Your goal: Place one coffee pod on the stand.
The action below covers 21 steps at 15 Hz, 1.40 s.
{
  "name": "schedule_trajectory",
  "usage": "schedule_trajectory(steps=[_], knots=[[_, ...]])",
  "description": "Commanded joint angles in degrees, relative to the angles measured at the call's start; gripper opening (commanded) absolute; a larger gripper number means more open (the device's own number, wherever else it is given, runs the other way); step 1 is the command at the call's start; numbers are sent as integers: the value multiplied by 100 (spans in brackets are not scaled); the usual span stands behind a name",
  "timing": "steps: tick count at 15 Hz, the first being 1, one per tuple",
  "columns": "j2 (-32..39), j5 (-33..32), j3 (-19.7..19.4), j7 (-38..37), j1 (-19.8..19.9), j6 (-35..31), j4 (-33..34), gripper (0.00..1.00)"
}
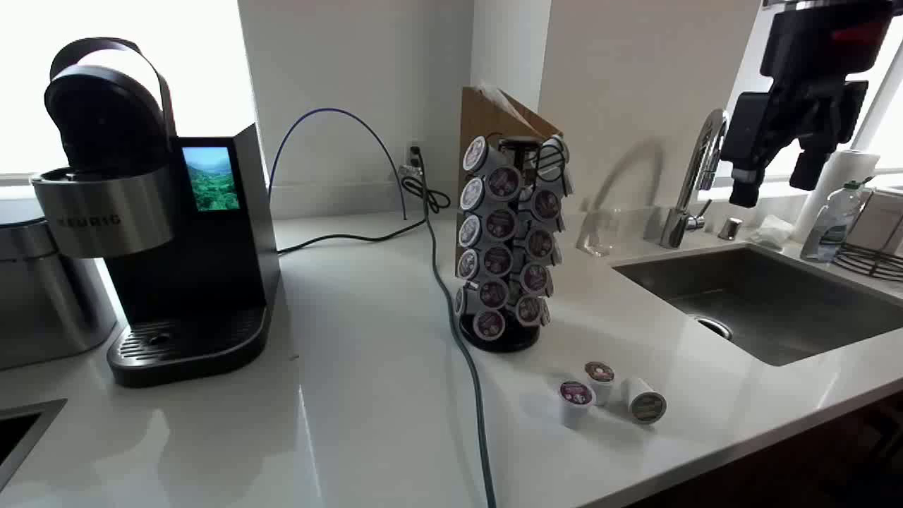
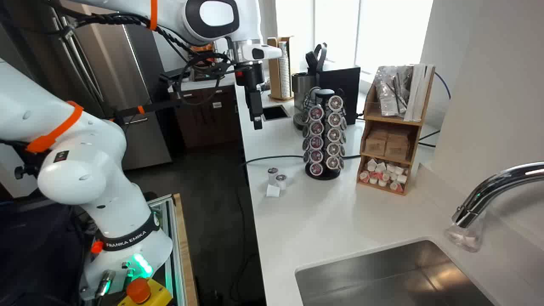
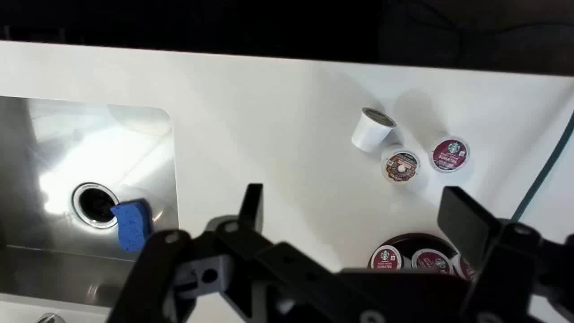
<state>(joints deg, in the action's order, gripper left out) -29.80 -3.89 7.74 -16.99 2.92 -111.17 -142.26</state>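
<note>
Three white coffee pods are on the counter in front of the stand. A purple-lidded coffee pod (image 1: pixel 576 396) and a brown-lidded coffee pod (image 1: pixel 600 375) stand upright; a third coffee pod (image 1: pixel 643 402) lies on its side. All three show in the wrist view: purple (image 3: pixel 450 154), brown (image 3: pixel 401 167), tipped (image 3: pixel 373 131). The stand (image 1: pixel 513 340), a dark carousel filled with many pods, also shows in an exterior view (image 2: pixel 324 92); in the wrist view the gripper hides most of it. My gripper (image 3: pixel 354 190) is open and empty, high above the counter; it shows in both exterior views (image 1: pixel 774 187) (image 2: pixel 257 123).
A black coffee machine (image 1: pixel 204 282) stands beyond the stand. A cable (image 1: pixel 469 360) crosses the counter beside the stand. A wooden organizer (image 2: pixel 389 159) stands behind the stand. A sink (image 3: pixel 172 179) with a blue sponge (image 3: pixel 132 226) and a faucet (image 1: pixel 698 169) lie to the side.
</note>
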Motion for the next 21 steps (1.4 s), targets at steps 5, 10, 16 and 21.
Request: schedule_trajectory(steps=[5,10,16,21], knots=[[7,-33,-64,-27,-71,14,10,100],[705,211,-36,322,-340,-324,118,100],[1980,504,122,-151,-575,-1270,322,100],[2358,522,95,-835,-663,-1505,353,100]])
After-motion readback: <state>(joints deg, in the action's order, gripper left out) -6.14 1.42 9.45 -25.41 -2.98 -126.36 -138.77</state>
